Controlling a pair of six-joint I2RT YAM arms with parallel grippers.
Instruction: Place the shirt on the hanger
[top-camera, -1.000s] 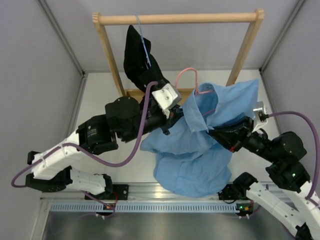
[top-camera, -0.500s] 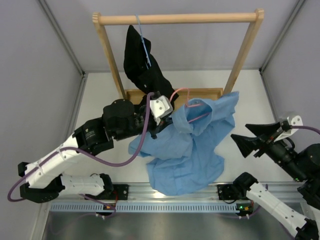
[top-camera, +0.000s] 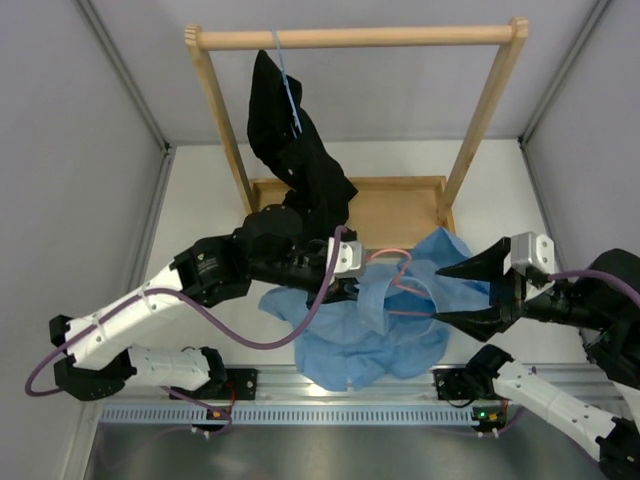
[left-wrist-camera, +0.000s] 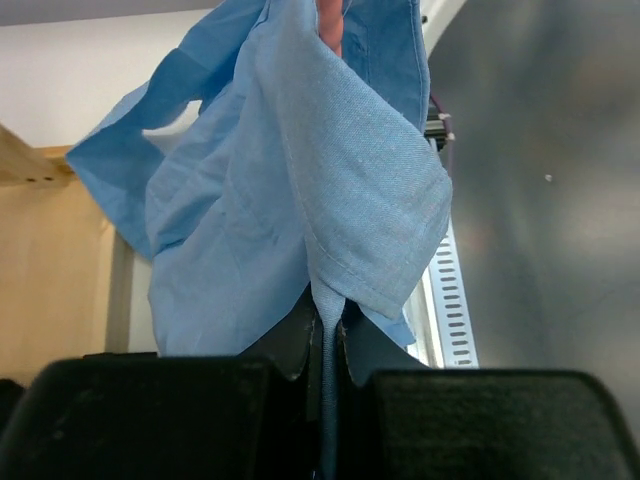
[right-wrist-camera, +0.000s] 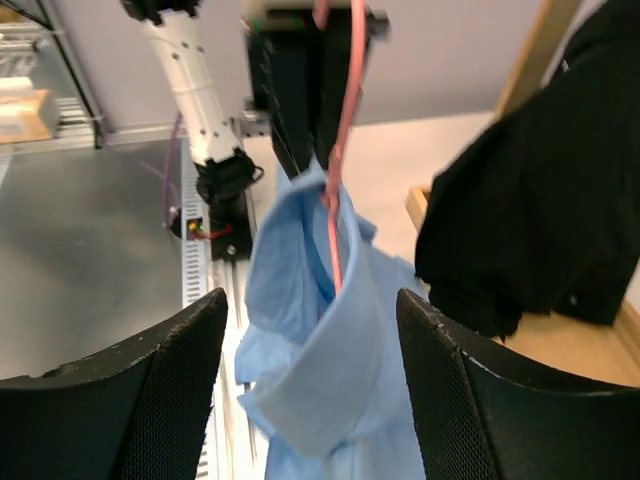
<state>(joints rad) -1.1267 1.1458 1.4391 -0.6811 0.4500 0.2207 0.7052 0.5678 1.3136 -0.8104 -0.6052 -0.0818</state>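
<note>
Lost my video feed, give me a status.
Left tool shut on shirt. Right tool open, holding nothing. Hanger in the collar. Black shirt hangs behind, not in the way.

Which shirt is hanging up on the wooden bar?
The black shirt, on a blue hanger. The blue shirt sits low, pinched by the left gripper.

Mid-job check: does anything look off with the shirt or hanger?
Yes. The shirt is bunched in a crumpled heap rather than draped. The hanger pokes out of its collar at a tilt. The left gripper pinches a fold of cloth, while the right gripper is open and empty.
</note>
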